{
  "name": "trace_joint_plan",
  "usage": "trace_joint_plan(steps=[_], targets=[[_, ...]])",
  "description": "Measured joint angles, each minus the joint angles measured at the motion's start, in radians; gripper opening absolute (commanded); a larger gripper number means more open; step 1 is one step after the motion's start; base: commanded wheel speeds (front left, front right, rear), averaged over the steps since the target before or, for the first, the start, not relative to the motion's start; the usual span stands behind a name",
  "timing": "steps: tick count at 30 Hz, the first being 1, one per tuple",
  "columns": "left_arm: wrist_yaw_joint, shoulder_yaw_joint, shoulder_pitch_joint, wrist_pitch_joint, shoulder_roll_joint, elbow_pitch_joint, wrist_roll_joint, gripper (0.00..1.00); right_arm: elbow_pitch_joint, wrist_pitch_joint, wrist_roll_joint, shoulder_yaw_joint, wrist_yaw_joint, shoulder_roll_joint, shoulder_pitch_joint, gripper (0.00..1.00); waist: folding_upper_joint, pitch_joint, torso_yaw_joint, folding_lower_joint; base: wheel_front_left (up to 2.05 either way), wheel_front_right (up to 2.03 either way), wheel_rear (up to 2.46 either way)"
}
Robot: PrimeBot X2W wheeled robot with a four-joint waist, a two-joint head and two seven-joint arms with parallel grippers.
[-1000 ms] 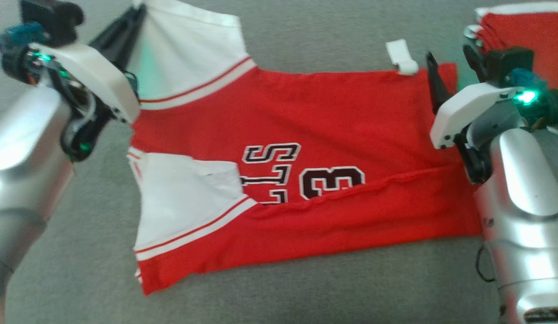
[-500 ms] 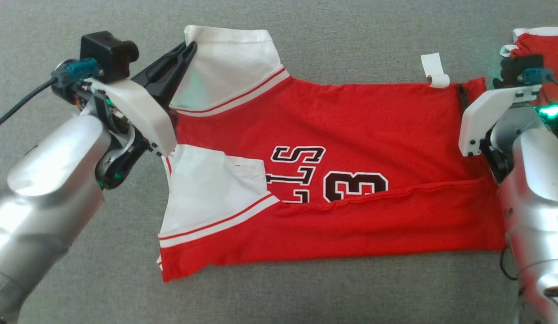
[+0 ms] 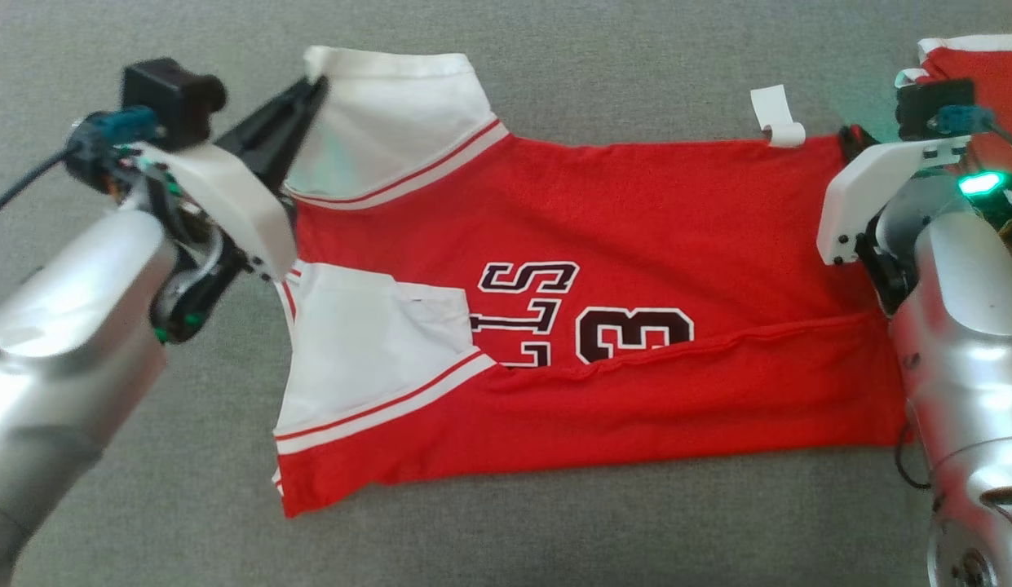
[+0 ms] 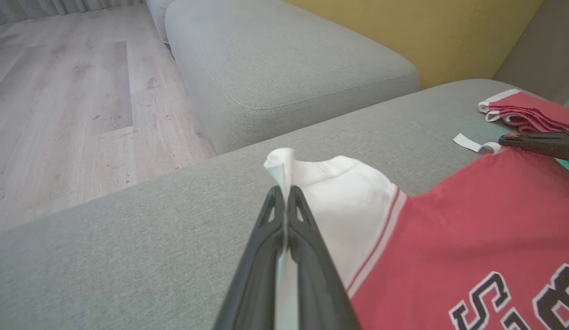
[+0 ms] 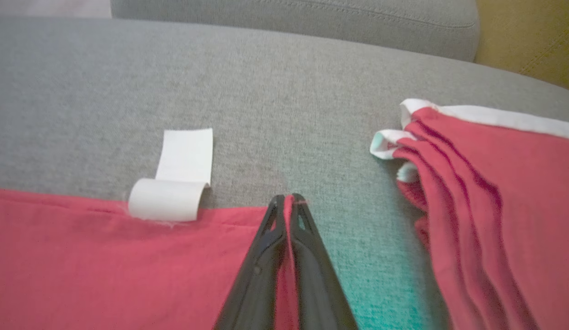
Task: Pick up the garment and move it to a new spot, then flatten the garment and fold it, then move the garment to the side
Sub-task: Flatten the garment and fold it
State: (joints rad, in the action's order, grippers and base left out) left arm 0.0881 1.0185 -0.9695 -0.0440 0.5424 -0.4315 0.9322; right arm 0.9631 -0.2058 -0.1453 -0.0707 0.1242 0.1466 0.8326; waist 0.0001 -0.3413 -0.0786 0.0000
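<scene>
Wide open grey cushion (image 3: 554, 538) along the near edge and beyond the far hem, easy passage there, but the spread garment (image 3: 636, 212) fills the middle, and a pile of red clothes (image 3: 999, 73) crowds the far right corner, a white label (image 3: 779, 122) nearby.
</scene>
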Motion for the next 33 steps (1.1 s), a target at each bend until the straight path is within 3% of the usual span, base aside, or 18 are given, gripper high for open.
trace_joint_plan(steps=[7,15,26,33], targets=[[-0.001,-0.026,-0.041,0.031,0.036,-0.078,-0.015,0.0,-0.021,0.128,0.178,0.049,0.0,-0.021,0.083,0.0,0.0,-0.019,0.018,0.0,0.0,0.0,0.0],[0.012,-0.045,-0.204,0.083,0.042,-0.188,-0.083,0.0,-0.068,0.172,0.318,0.126,0.0,-0.029,0.199,0.0,0.0,-0.072,0.041,0.0002,0.0,0.0,0.0],[0.036,-0.042,-0.309,0.209,-0.047,-0.369,-0.115,0.0,-0.016,0.211,0.378,0.179,0.0,0.003,0.302,0.0,0.0,-0.097,0.04,0.0001,0.0,0.0,0.0],[0.044,0.017,-0.273,0.217,-0.056,-0.351,-0.087,0.0,-0.004,0.198,0.453,0.292,0.0,0.058,0.268,0.0,0.0,-0.053,0.016,0.0,0.0,0.0,0.0]])
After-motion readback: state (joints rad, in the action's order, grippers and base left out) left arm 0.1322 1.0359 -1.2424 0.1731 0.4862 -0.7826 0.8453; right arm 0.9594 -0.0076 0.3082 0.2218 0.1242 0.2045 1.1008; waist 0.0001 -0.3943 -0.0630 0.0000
